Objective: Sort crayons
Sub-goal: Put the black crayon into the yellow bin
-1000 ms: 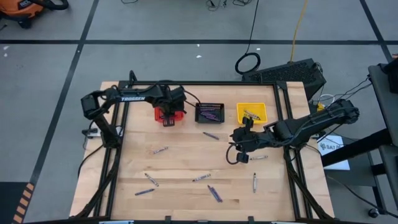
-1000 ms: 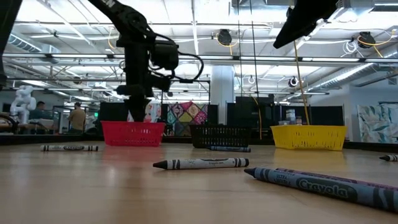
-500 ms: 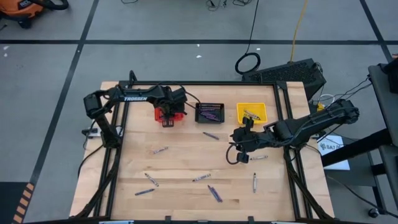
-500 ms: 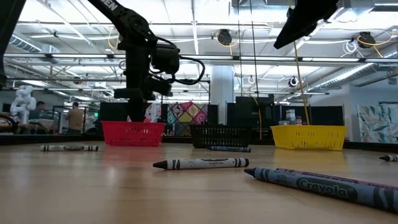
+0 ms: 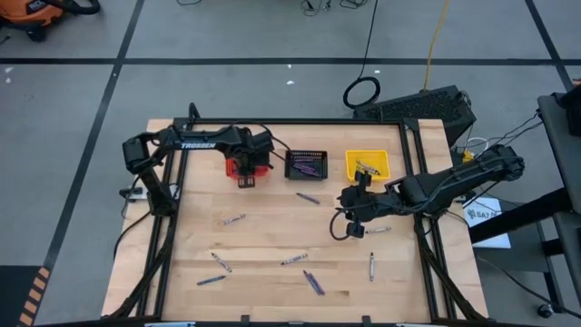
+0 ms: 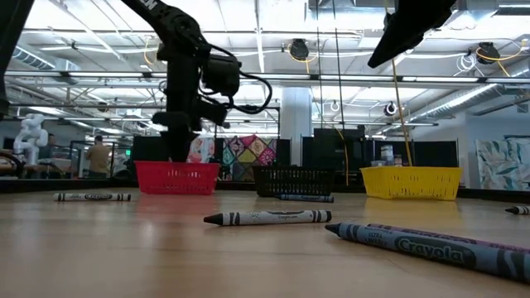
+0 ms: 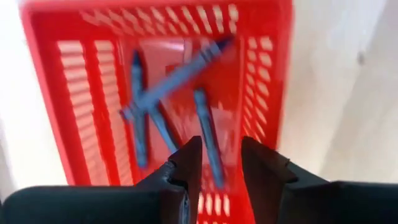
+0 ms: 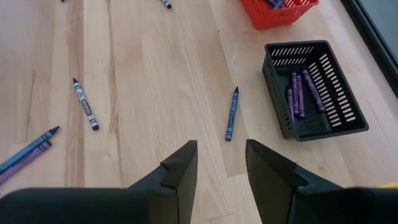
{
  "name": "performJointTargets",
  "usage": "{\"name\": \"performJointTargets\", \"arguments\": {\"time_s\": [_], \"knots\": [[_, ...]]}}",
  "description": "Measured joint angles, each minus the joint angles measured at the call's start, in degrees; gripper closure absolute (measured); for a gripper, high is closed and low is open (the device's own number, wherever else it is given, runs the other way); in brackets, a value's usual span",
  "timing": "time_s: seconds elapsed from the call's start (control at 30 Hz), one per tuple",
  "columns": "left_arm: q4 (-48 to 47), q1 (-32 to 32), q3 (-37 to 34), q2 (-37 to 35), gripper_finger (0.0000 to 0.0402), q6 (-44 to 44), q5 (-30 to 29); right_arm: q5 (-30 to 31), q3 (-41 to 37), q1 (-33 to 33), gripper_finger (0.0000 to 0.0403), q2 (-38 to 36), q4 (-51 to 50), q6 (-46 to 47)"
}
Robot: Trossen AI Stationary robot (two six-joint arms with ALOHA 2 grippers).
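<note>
The left gripper [image 7: 217, 163] hangs over the red basket [image 5: 247, 167] at the table's [image 5: 272, 236] far edge, its fingers [image 7: 186, 163] spread a little with nothing between them. Below it, blue crayons [image 7: 171, 78] lie crossed on the basket's floor; one of them is blurred.

The right gripper [image 8: 219, 167] hovers over the middle-right of the table, in front of the yellow basket [image 5: 367, 164]. Its fingers are apart and empty.

The black basket [image 5: 306, 164] stands between the red and the yellow ones and holds purple crayons [image 8: 300, 92]. A grey crayon [image 5: 366, 167] lies in the yellow basket.

Loose crayons are scattered over the table. A blue one [image 8: 231, 114] lies just in front of the black basket. One [image 5: 234, 219] lies left of centre, two [image 5: 220, 262] sit near the front left, and one [image 5: 293, 260] lies at front centre. A blue and purple pair [image 5: 313, 282] rests side by side close to the front edge. Two more [image 5: 371, 266] lie on the right, one of them [image 5: 377, 230] just beside the right gripper.

In the low view, a grey crayon [image 6: 267, 218] and the pair [image 6: 431, 247] lie nearest the camera. People [image 6: 103, 156] stand far back in the room.
</note>
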Motion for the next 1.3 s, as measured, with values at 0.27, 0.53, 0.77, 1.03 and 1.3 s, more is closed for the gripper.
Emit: {"name": "performJointTargets", "arguments": {"time_s": [0.27,0.53,0.77,1.03,1.3], "knots": [[-10.1,-4.3,4.5,-2.8,0.0297,-3.4,-0.1,0.0,0.0,0.0,0.0282,0.0,0.0,-2.9],[-12.8,-10.7,6.2,-9.3,0.0297,-13.9,-2.3,0.0,0.0,0.0,0.0282,0.0,1.2,-3.6],[-19.9,-20.1,6.2,-11.4,0.0297,-22.1,-0.2,0.0,0.0,0.0,0.0282,0.0,1.2,-3.5],[-18.7,-33.1,5.1,-11.2,0.0297,-25.1,0.1,0.0,0.0,0.0,0.0282,0.0,0.9,-3.3],[-15.3,-44.9,3.3,-11.3,0.0297,-29.2,0.8,0.0,0.0,0.0,0.0282,0.0,0.9,-3.2]]}}
